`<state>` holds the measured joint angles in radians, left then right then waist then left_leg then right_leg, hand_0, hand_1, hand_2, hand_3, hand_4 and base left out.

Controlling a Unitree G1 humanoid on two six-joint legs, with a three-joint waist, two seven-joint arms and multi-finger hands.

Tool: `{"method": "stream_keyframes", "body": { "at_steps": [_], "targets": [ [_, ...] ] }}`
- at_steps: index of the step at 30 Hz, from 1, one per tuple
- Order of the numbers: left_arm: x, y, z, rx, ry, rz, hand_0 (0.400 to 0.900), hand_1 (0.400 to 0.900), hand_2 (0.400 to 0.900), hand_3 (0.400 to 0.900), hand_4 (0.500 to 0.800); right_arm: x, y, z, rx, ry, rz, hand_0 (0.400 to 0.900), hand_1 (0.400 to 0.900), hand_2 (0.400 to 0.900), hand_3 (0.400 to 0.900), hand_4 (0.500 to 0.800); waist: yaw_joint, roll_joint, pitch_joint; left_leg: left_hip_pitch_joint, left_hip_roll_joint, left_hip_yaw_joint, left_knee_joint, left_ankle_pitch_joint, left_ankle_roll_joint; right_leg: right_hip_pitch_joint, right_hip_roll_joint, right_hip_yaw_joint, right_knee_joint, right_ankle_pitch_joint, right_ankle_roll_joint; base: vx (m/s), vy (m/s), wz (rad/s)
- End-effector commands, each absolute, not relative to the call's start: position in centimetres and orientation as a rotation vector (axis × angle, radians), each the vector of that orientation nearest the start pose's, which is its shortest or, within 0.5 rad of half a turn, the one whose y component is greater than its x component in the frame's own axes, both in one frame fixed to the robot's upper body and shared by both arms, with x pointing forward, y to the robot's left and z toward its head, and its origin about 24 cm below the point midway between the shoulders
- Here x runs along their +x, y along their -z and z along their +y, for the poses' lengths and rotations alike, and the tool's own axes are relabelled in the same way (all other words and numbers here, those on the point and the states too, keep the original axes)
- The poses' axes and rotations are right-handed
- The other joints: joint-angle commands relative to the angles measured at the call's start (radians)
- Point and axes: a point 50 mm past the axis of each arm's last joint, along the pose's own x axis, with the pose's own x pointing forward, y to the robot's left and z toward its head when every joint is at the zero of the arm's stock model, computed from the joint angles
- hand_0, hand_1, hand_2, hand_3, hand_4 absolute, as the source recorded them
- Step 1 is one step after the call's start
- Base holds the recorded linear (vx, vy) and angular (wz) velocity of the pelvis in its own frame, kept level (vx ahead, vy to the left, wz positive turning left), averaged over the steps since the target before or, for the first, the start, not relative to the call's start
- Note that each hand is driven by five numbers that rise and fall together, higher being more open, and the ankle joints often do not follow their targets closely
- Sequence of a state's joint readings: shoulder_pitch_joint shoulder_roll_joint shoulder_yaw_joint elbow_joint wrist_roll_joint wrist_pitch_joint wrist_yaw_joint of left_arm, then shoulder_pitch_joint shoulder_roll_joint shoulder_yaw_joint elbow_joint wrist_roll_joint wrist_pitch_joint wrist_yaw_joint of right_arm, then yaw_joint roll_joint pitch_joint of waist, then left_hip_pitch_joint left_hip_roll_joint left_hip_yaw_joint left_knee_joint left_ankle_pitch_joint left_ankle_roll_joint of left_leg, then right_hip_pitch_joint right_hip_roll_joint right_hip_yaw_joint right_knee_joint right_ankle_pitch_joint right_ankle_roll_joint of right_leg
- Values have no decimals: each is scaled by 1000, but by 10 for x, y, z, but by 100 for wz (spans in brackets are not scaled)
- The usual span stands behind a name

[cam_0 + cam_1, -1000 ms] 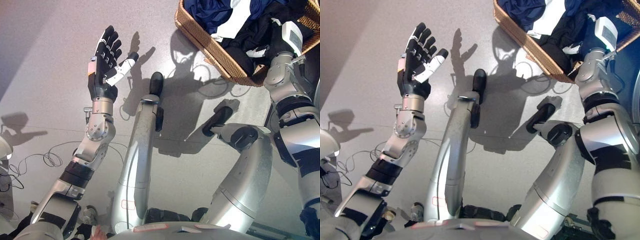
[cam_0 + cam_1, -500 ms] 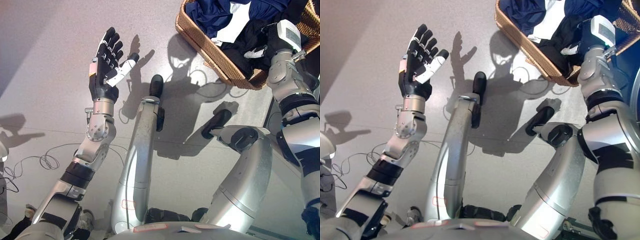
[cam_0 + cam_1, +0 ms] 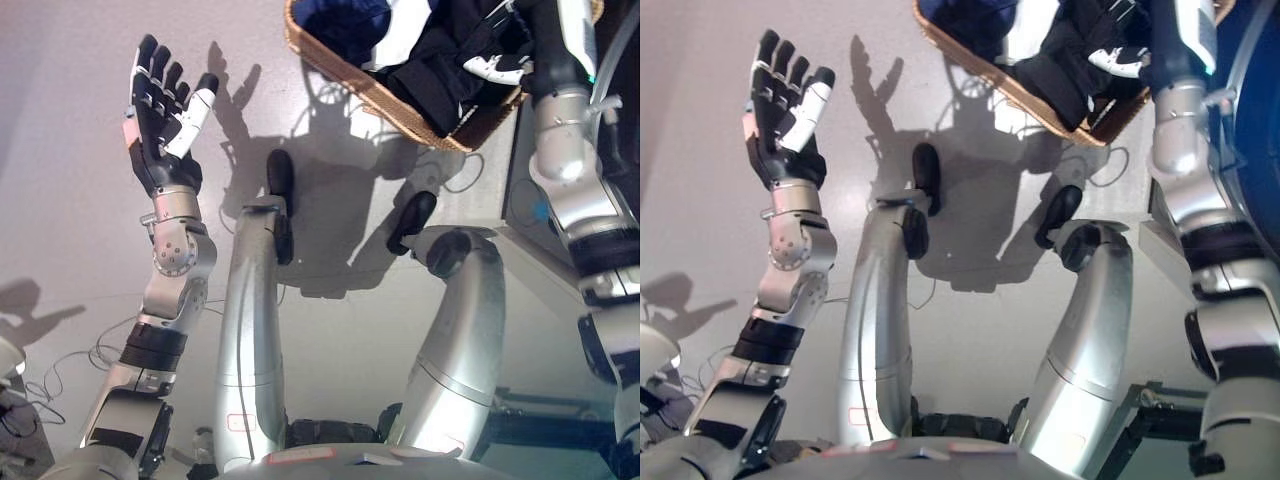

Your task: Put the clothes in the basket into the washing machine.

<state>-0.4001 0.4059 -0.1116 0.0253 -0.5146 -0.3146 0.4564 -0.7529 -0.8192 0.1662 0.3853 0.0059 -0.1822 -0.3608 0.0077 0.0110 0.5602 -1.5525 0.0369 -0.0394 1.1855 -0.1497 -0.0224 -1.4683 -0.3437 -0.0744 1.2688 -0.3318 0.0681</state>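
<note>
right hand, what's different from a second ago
The right hand has closed and risen, at the dark clothes in the basket; whether it grips them is unclear. The whole view has shifted, so the camera moved. The left hand stays raised and open, holding nothing.

Laundry area, home or mock-up; which cannot be told. Indicators: a wicker basket (image 3: 352, 85) of dark and white clothes (image 3: 430, 62) on a plain grey floor (image 3: 70, 180), and a blue-rimmed washer (image 3: 1252, 130) at the right edge.
</note>
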Motion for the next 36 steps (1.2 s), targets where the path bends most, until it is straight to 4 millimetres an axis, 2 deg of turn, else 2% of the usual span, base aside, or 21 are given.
{"method": "stream_keyframes", "body": {
  "at_steps": [1,4,8,11,14,16,18,22,24,26,28,29,32,33,34,36],
  "targets": [
    [284,-161,212,-227,-324,-604,900,900,900,900,800,314,-257,-271,-442,397,-787,400,400,400,400,500,-26,-59,-163,12,-1,-22,-22,-102,17,-95,45,-20,-103,122,29,-8,10,-24],
    [280,-155,219,-232,-354,-578,900,900,900,900,800,292,-245,-277,-278,409,-820,400,400,400,400,500,-50,-69,-167,20,7,-24,-14,-108,16,-82,57,-21,-102,113,26,6,-26,-10],
    [276,-149,223,-231,-394,-559,900,900,900,900,800,273,-234,-283,-104,523,-874,400,400,400,400,500,-76,-69,-180,30,15,-21,-12,-112,17,-78,70,-16,-103,113,26,3,13,-14],
    [277,-141,225,-237,-431,-527,900,900,900,900,800,268,-224,-283,30,615,-884,400,400,400,400,500,-90,-67,-188,43,27,-13,-18,-116,21,-68,85,-11,-116,116,26,-1,25,-19],
    [278,-143,221,-257,-442,-538,900,900,900,900,800,267,-217,-286,180,756,-901,400,400,400,400,500,-96,-57,-198,61,32,-5,-30,-122,25,-52,91,-10,-128,112,23,5,0,-6],
    [278,-146,220,-265,-457,-551,900,900,900,900,800,268,-222,-287,260,839,-937,400,400,400,400,500,-93,-49,-203,72,32,1,-39,-124,27,-42,96,-11,-139,113,21,6,15,-6],
    [278,-146,218,-266,-462,-554,900,900,900,900,800,268,-224,-299,316,975,-950,400,400,400,400,500,-90,-36,-213,80,30,6,-50,-125,27,-35,98,-6,-146,110,20,0,0,0],
    [279,-145,212,-267,-451,-558,900,900,900,900,800,266,-229,-319,287,1221,-948,400,400,400,400,500,-82,-16,-225,85,20,10,-64,-123,27,-32,97,0,-152,104,19,5,0,1],
    [279,-144,206,-246,-421,-555,900,900,900,900,800,271,-231,-336,195,1352,-887,400,400,400,400,500,-67,-6,-232,86,15,10,-72,-120,28,-33,95,2,-153,107,21,0,0,0],
    [279,-145,205,-237,-408,-559,900,900,900,900,800,276,-236,-344,202,1377,-864,400,400,400,400,500,-57,-1,-235,87,16,12,-77,-118,27,-33,96,3,-156,109,23,-9,30,-7],
    [280,-147,199,-210,-362,-564,900,900,900,900,800,282,-244,-363,79,1448,-781,400,400,400,400,500,-41,2,-234,86,19,19,-78,-115,25,-36,97,8,-157,113,26,-19,31,-12],
    [281,-147,198,-216,-361,-566,900,900,900,900,800,283,-248,-365,77,1449,-785,400,400,400,400,500,-40,5,-232,86,20,20,-77,-116,25,-38,98,9,-156,113,26,0,0,0],
    [284,-146,190,-198,-301,-554,900,900,900,900,800,286,-247,-393,4,1556,-619,400,400,400,400,500,-16,17,-234,74,14,16,-57,-117,24,-56,92,18,-129,108,27,4,-21,7],
    [284,-143,185,-181,-257,-537,900,900,900,900,800,288,-245,-406,-66,1577,-511,400,400,400,400,500,0,21,-235,67,14,15,-45,-116,21,-63,87,23,-115,110,28,10,-19,6],
    [285,-144,185,-188,-258,-539,900,900,900,900,800,288,-250,-408,-66,1572,-517,400,400,400,400,500,-2,26,-234,64,15,16,-42,-117,21,-67,88,24,-112,109,28,9,-29,6],
    [285,-145,181,-181,-214,-538,900,900,900,900,800,288,-243,-420,-139,1575,-383,400,400,400,400,500,15,35,-233,58,17,17,-35,-116,16,-76,83,30,-103,112,30,9,-34,5]
  ]
}}
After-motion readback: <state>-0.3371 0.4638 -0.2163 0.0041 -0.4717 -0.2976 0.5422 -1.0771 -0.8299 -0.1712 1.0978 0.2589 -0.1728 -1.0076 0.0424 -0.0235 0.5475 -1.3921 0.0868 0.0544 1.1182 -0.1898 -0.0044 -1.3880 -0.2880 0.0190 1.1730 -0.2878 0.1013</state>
